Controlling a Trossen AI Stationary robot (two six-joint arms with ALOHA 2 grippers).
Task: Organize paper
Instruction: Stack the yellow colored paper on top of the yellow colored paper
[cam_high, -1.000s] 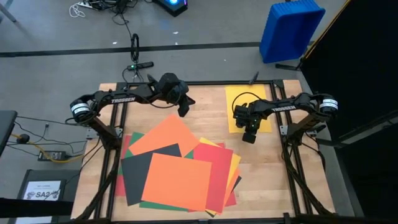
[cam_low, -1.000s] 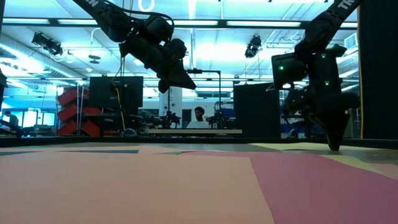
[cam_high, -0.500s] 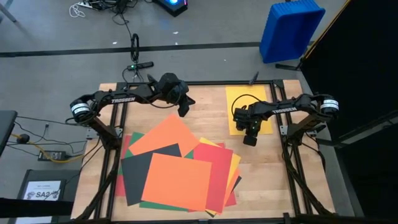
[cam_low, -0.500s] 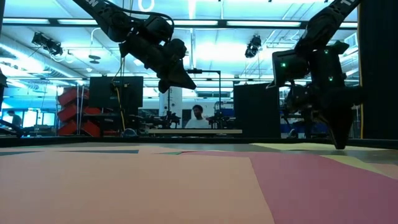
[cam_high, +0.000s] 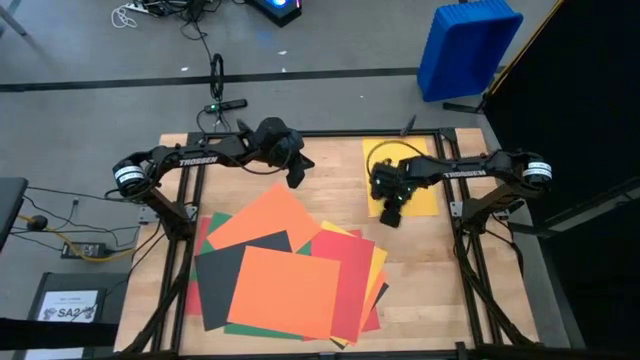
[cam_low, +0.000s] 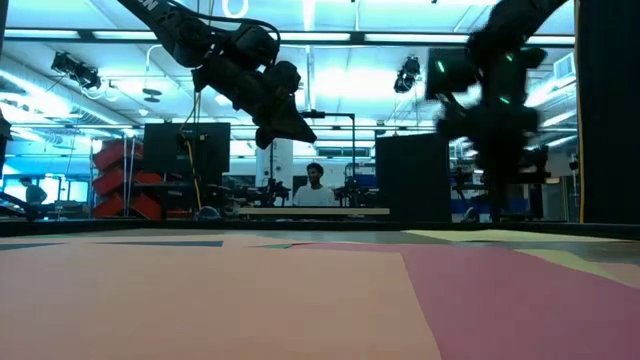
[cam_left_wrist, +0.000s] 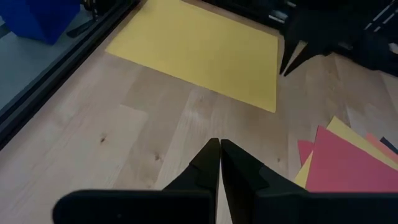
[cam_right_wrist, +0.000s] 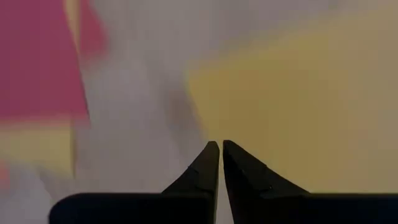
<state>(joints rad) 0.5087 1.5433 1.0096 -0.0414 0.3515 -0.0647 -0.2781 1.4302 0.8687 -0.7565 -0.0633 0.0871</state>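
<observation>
Right pincer (cam_high: 389, 216), closed, apparently empty, above yellow paper (cam_high: 425, 160).

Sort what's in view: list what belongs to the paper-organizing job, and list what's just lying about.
Belongs to the job:
- lone yellow sheet at the table's far right
- pile of coloured sheets, orange, red, green, dark grey, yellow
- right gripper, shut, by the yellow sheet's near edge
- left gripper, shut, waiting

Just lying about:
- blue bin on the floor
- white SA2 sheet off the table
- cables beside the frame

A wooden table (cam_high: 330, 180) bears a lone yellow sheet (cam_high: 425, 160) and a coloured paper pile (cam_high: 285, 275).
</observation>
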